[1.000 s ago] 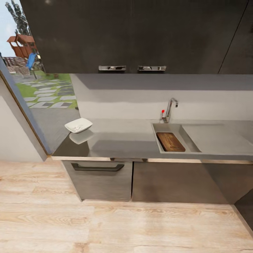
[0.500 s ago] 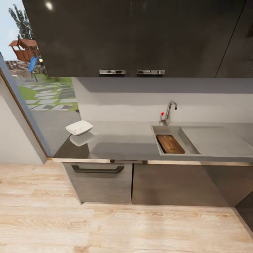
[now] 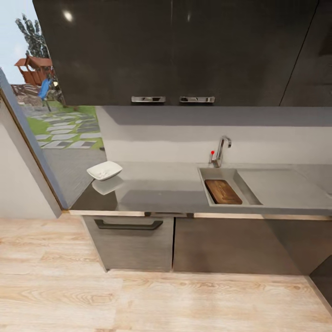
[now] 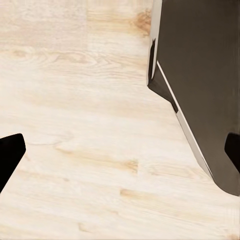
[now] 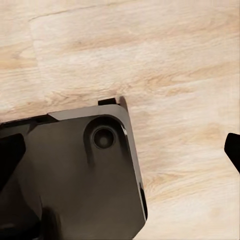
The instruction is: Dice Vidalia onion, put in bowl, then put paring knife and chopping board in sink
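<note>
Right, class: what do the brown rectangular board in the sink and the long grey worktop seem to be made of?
The brown rectangular board looks like wood with a matt finish: darker grain lines run along it. The long grey worktop looks like polished stone or laminate, hard to say which: it is glossy and mirrors the white bowl.

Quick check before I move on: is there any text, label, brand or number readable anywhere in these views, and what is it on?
None. No readable text, label, brand or number stands on anything here.
The upper cabinets, countertop, bowl, chopping board in the sink, tap and drawer are all unmarked.
Both wrist views show plain wooden floor and dark robot base, also unmarked.
</note>
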Robot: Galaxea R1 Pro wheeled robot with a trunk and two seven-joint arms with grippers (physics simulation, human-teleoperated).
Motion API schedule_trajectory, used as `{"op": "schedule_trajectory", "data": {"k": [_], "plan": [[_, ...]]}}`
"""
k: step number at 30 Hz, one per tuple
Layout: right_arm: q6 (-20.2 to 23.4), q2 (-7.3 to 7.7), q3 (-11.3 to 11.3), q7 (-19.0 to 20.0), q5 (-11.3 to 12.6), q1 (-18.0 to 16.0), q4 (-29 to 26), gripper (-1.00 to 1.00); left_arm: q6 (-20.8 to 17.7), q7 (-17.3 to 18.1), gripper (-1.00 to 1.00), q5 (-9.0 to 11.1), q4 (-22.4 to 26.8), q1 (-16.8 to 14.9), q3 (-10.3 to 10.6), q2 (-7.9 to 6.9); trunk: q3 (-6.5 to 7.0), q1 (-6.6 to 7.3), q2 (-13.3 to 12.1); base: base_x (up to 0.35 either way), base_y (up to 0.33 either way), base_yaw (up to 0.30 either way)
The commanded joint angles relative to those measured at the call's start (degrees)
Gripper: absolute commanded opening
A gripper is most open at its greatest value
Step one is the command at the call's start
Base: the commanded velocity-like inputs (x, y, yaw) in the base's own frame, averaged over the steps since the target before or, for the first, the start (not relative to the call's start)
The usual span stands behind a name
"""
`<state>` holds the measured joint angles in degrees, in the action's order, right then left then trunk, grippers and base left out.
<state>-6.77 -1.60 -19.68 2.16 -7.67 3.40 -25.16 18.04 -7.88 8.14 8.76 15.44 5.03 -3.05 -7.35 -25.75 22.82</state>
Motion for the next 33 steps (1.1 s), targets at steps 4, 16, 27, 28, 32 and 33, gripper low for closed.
{"op": "schedule_trajectory", "data": {"k": [4, 16, 27, 28, 32, 33], "plan": [[-0.1, -0.14, -0.4, 0.3, -0.6, 0.0, -0.1, 1.0, 0.1, -0.2, 1.0, 0.6, 0.1, 0.0, 0.5, -0.03, 0.28, -0.04, 0.1, 0.0, 0.0, 0.0], [-0.2, -0.32, -0.3, 0.4, -0.6, 0.0, -0.1, 1.0, 0.1, -0.2, 1.0, 0.6, 0.1, 0.0, 0.5, 0.0, 1.37, -0.04, 0.1, 0.0, 0.0, 0.0], [-0.2, -0.26, -0.3, 0.4, -0.6, 0.0, -0.2, 1.0, 0.1, -0.2, 1.0, 0.6, 0.1, 0.0, 0.5, -0.02, 2.37, -0.04, 0.1, 0.0, 0.0, 0.0], [-0.2, -0.26, -0.3, 0.4, -0.6, 0.0, -0.2, 1.0, 0.1, -0.2, 1.0, 0.6, 0.1, 0.0, 0.5, -0.02, 2.47, -0.04, 0.1, 0.0, 0.0, 0.0], [-0.2, -0.19, -0.4, 0.4, -0.6, 0.0, -0.2, 1.0, 0.1, -0.2, 1.0, 0.6, 0.1, 0.0, 0.5, -0.02, 2.83, -0.04, 0.1, 0.0, 0.0, 0.0], [-0.2, -0.18, -0.4, 0.4, -0.6, 0.0, -0.2, 1.0, 0.1, -0.2, 1.0, 0.6, 0.1, 0.0, 0.5, -0.03, 2.92, -0.04, 0.1, 0.0, 0.0, 0.0]]}}
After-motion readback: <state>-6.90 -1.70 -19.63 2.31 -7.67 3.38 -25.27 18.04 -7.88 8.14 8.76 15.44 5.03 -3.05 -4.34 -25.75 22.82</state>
